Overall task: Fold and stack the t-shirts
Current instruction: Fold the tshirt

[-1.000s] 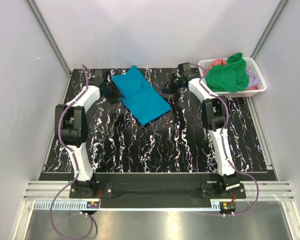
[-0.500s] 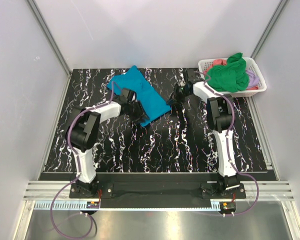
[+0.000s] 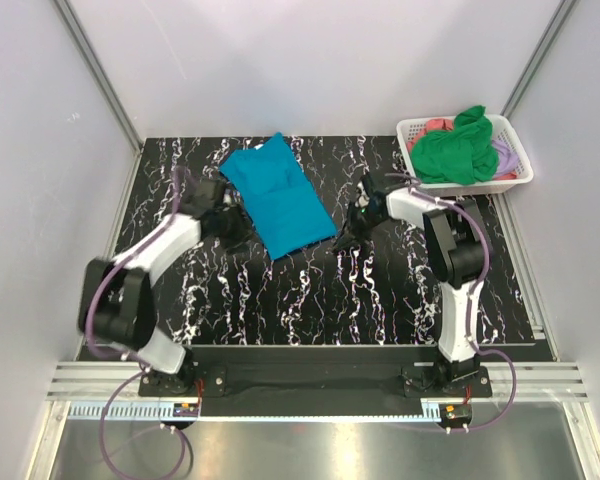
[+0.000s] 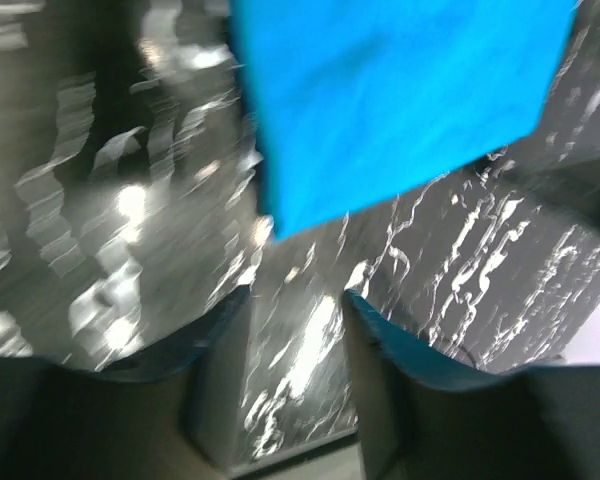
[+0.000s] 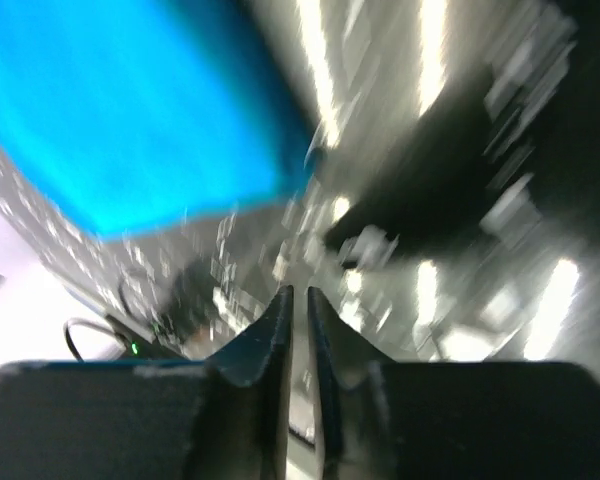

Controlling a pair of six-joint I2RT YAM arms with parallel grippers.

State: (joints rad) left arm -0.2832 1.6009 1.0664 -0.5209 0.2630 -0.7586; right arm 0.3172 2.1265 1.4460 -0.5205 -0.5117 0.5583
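The teal-blue t-shirt (image 3: 280, 195) lies folded as a long rectangle on the black marbled table, at the back centre. My left gripper (image 3: 235, 228) is just left of its near corner, open and empty. In the left wrist view (image 4: 295, 310) the shirt (image 4: 400, 100) lies ahead of the fingers, apart from them. My right gripper (image 3: 352, 228) is just right of the shirt's near corner. In the right wrist view (image 5: 298, 295) its jaws are shut with only a slit between them, on nothing, and the shirt (image 5: 130, 120) lies ahead to the left.
A white lattice basket (image 3: 500, 184) stands at the back right. It holds a bright green shirt (image 3: 455, 150), a coral-pink one (image 3: 435, 124) and a lilac one (image 3: 505, 152). White walls close in the table on three sides.
The left gripper swept from the shirt's far-left side across its near corner and has drawn back left. The right gripper has come nearer. The shirt's near end has shifted left.
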